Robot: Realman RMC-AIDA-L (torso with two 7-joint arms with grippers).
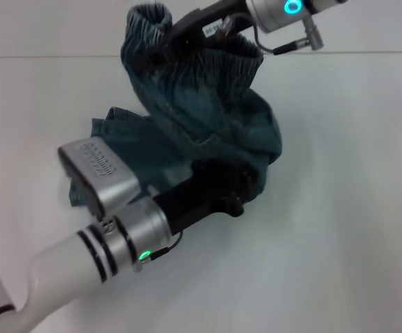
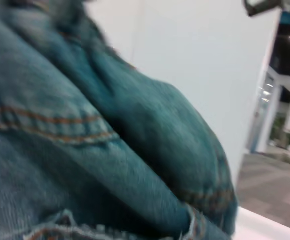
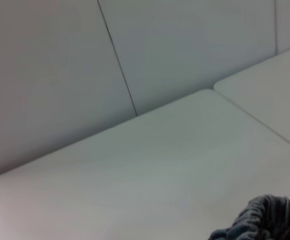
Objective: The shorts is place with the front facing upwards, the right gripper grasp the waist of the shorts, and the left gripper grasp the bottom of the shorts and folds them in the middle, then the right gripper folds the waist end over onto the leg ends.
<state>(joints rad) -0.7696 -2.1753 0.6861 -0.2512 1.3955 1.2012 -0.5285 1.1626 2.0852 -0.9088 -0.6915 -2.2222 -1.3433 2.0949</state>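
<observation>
The left gripper (image 1: 246, 184) reaches in low from the near left, wrist angled up and rightward, its tip against the near side of the denim shorts (image 1: 201, 118) (whether it is clamped I cannot tell). The shorts hang bunched above the white table (image 1: 346, 208). The right gripper (image 1: 161, 50) comes in from the far right, clamped onto the lifted elastic waistband (image 1: 239, 59).

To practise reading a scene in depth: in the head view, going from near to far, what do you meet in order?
Left arm's wrist → left gripper, at the near edge of the shorts → right gripper, holding the gathered waist up.
</observation>
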